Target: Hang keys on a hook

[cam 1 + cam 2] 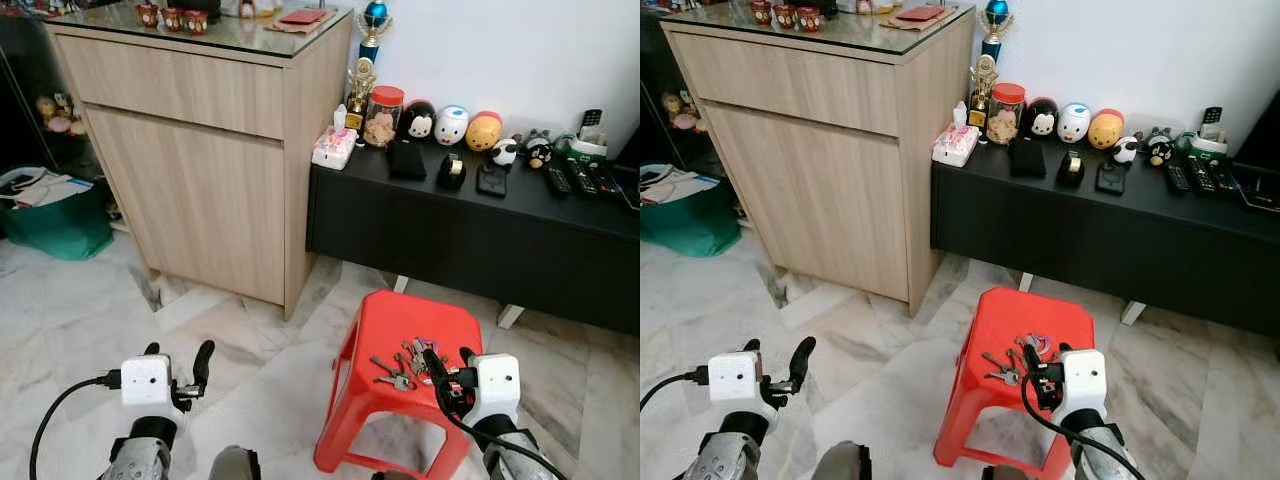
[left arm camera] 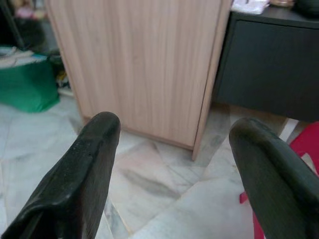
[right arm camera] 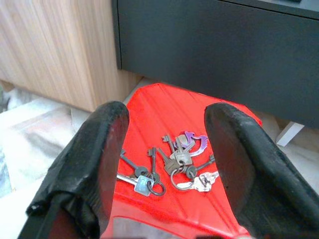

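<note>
Two grippers concern us: our left gripper [image 1: 190, 372] hangs with fingers spread, empty. Our right gripper [image 3: 164, 149], fingers wide and empty, hovers above the keys [image 3: 172, 162] on the red stool [image 1: 400, 320]. Loose rings could slip off; no hook is visible. A jar [image 1: 382, 116] holds snacks, we think.

Soft, even indoor light fills the room, bright enough to read colours cleanly. The glass top of the wooden cabinet [image 1: 230, 35] carries a pale sheen, and the marble floor [image 1: 90, 310] shows faint reflections. Shadow pools under the black console [image 1: 480, 240] and beneath the red stool [image 1: 405, 345]. In both wrist views the near black fingers [image 2: 75, 174] are out of focus. Verticals lean toward the head views' edges.
</note>
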### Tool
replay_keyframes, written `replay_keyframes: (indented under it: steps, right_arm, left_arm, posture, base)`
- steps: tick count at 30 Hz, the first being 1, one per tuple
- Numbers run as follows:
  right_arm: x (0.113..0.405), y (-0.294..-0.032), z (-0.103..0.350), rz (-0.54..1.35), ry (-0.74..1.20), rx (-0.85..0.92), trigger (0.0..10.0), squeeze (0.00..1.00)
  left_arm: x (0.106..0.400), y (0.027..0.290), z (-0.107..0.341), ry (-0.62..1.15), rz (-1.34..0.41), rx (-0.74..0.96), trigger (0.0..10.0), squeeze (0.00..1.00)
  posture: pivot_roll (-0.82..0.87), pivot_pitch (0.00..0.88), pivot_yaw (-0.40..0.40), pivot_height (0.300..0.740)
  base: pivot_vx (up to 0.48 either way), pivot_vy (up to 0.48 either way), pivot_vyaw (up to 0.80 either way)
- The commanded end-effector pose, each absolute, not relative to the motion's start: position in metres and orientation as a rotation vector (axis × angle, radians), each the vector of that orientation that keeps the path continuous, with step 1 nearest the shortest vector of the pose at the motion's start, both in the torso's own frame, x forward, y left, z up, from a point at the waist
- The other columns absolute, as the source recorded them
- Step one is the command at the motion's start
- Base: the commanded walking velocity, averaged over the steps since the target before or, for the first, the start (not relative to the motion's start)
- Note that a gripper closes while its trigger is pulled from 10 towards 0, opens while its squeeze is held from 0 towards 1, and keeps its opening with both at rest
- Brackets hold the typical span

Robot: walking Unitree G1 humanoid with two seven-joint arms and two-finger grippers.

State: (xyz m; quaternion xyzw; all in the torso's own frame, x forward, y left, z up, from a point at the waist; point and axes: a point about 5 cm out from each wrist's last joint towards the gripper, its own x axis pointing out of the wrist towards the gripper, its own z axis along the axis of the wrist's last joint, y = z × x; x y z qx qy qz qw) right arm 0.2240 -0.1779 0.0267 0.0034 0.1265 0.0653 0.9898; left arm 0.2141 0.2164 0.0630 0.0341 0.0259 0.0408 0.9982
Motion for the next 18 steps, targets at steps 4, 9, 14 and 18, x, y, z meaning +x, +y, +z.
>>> replay_keyframes:
  steps: [4, 9, 14, 18]
  right_arm:
    - [0.223, -0.176, 0.015, 0.104, 0.309, 0.025, 10.0, 0.00]
    - [0.222, -0.175, 0.015, 0.088, 0.303, 0.055, 10.0, 0.00]
    - [0.225, -0.177, 0.020, 0.098, 0.267, 0.060, 10.0, 0.00]
    - [0.230, -0.177, 0.023, 0.135, 0.263, 0.052, 10.0, 0.00]
  left_arm:
    - [0.216, 0.215, 0.068, 0.045, 0.048, 0.105, 10.0, 0.00]
    - [0.216, 0.215, 0.069, 0.047, 0.043, 0.108, 10.0, 0.00]
    - [0.218, 0.214, 0.067, 0.051, 0.043, 0.117, 10.0, 0.00]
    - [0.218, 0.211, 0.056, 0.120, 0.032, 0.141, 10.0, 0.00]
  posture:
    - [0.00, 0.000, -0.045, 0.624]
    - [0.00, 0.000, -0.040, 0.605]
    - [-0.01, 0.000, -0.050, 0.605]
    - [0.00, 0.000, -0.065, 0.605]
  base:
    - [0.000, 0.000, 0.00]
    - [0.000, 0.000, 0.00]
    - [0.000, 0.000, 0.00]
    - [0.000, 0.000, 0.00]
